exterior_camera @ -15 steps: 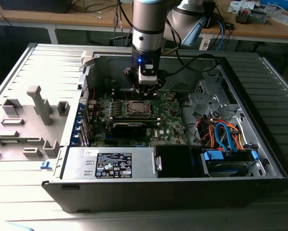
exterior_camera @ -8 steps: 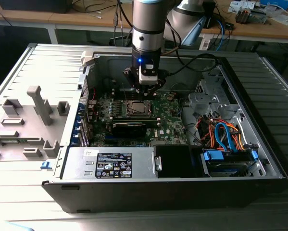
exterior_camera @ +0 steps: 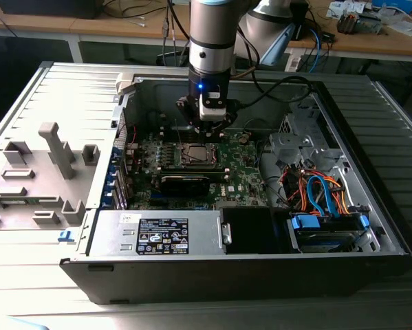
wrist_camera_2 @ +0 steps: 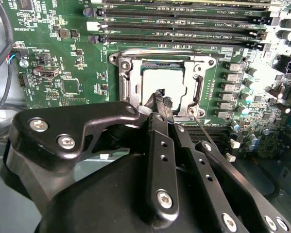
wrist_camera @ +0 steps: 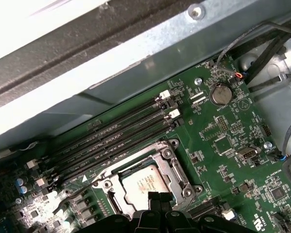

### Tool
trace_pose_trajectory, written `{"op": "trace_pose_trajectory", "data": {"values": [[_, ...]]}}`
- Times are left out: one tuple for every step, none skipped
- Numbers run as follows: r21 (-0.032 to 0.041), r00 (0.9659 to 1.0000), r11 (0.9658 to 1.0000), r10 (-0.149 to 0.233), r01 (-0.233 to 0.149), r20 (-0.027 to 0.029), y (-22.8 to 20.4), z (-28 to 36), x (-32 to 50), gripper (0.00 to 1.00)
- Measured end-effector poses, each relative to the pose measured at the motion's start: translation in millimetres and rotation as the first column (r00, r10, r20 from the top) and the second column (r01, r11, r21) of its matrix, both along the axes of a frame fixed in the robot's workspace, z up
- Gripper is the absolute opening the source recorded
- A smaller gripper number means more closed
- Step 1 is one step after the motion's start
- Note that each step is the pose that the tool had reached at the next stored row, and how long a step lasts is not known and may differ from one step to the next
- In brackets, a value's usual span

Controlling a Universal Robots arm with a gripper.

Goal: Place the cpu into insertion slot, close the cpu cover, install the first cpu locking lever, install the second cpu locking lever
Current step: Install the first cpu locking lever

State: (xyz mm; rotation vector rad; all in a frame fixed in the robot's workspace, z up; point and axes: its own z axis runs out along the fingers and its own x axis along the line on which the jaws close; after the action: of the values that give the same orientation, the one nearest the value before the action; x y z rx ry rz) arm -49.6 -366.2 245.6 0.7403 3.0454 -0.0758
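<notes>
The cpu [wrist_camera_2: 162, 80] [wrist_camera: 144, 183], a pale silver square, lies flat in its socket on the green motherboard [exterior_camera: 243, 168]. The cpu cover [wrist_camera_2: 128, 80] [wrist_camera: 177, 167], a silvery frame, lies down around it. My gripper [wrist_camera_2: 161, 98] [wrist_camera: 158, 196] [exterior_camera: 207, 128] hangs just above one edge of the cpu; its black fingers are pressed together with nothing between them. A thin metal lever rod [wrist_camera_2: 204, 130] slants away from a corner of the socket, beside the fingers. In the exterior view the socket [exterior_camera: 197, 155] sits directly below the gripper.
Several black memory slots [wrist_camera_2: 184, 24] [wrist_camera: 116, 131] run along one side of the socket. A long black card [exterior_camera: 185, 183] lies on its other side. The power supply [exterior_camera: 161, 232], a cable bundle [exterior_camera: 316, 189] and the case walls [exterior_camera: 343, 130] ring the board.
</notes>
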Motion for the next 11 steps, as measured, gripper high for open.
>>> {"op": "trace_pose_trajectory", "data": {"values": [[0.0000,1.0000,1.0000,0.002,-0.002,0.0000,0.0,0.0,0.0,0.11],[0.0001,1.0000,1.0000,0.003,-0.003,0.0000,0.0,0.0,0.0,0.11],[0.0002,1.0000,1.0000,0.004,-0.004,0.0000,0.0,0.0,0.0,0.11],[0.0003,1.0000,1.0000,0.005,-0.005,0.0000,0.0,0.0,0.0,0.11],[0.0004,1.0000,1.0000,0.006,-0.006,0.0000,0.0,0.0,0.0,0.11],[0.0005,1.0000,1.0000,0.007,-0.007,0.0000,0.0,0.0,0.0,0.11],[0.0005,1.0000,1.0000,0.009,-0.009,0.0000,0.0,0.0,0.0,0.11],[0.0006,1.0000,1.0000,0.010,-0.010,0.0000,0.0,0.0,0.0,0.11],[0.0008,0.9999,0.9999,0.012,-0.012,0.0000,0.0,0.0,0.0,0.11],[0.0008,0.9999,0.9999,0.016,-0.016,0.0000,0.0,0.0,0.0,0.11],[0.0011,0.9998,0.9998,0.019,-0.019,0.0001,0.0,0.0,0.0,0.11]]}}
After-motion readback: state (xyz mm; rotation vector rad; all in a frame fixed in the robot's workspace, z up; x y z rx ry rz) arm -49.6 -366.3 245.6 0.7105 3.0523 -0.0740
